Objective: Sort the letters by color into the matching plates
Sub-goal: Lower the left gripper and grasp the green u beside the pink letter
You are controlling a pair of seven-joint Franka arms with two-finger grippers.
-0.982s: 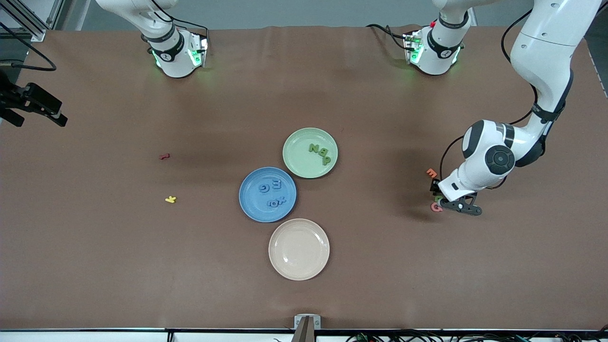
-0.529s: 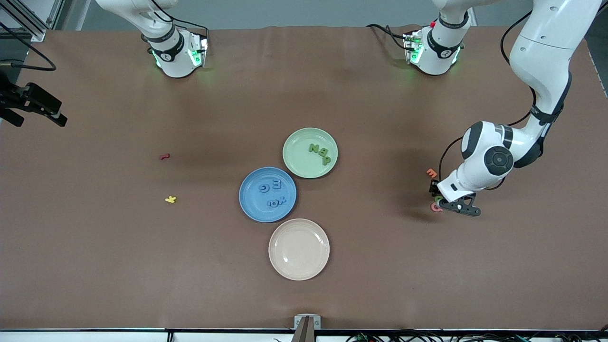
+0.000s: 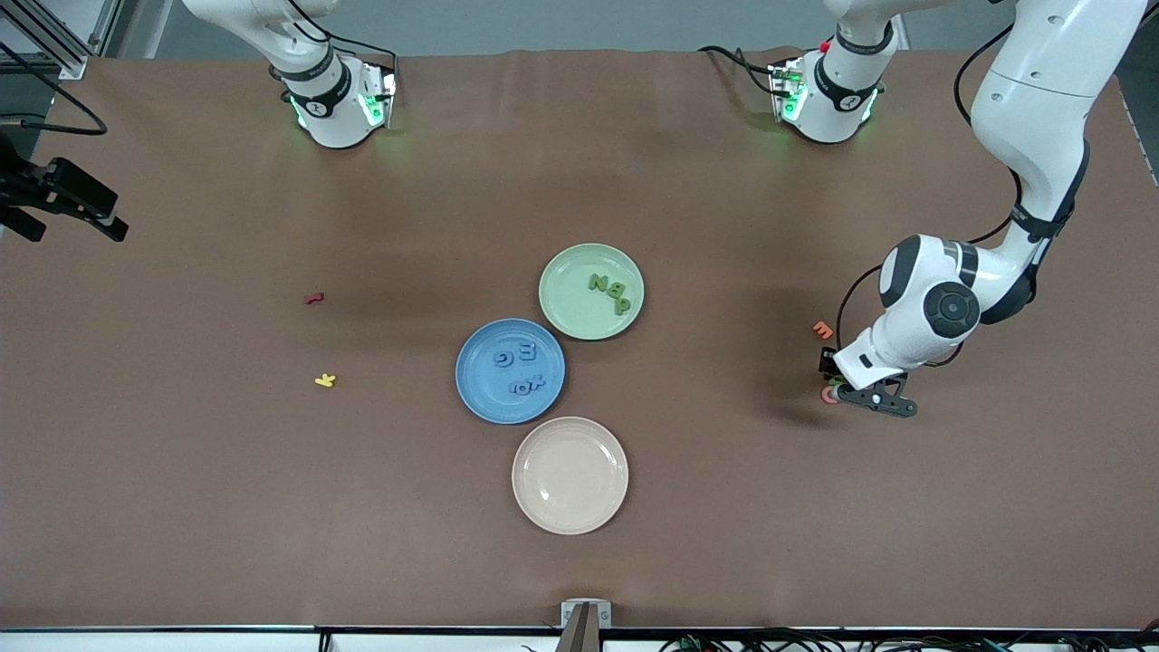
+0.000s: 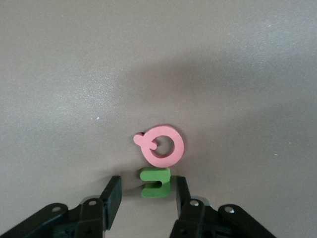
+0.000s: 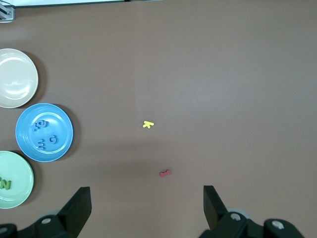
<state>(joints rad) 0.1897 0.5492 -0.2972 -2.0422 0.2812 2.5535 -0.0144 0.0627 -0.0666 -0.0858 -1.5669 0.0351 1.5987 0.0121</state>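
- Since the earlier frame the left gripper (image 4: 145,194) has sunk lower, jaws spread astride the green letter (image 4: 155,182), seemingly not yet pinching.
- Blue plate (image 3: 475,391) holds four letters; green plate (image 3: 570,317) three.
- Right gripper (image 5: 147,208) waits, spread.

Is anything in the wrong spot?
One green letter lies on the table, not in the green plate, touching a pink letter. The left gripper straddles it, fingers not closed on it.
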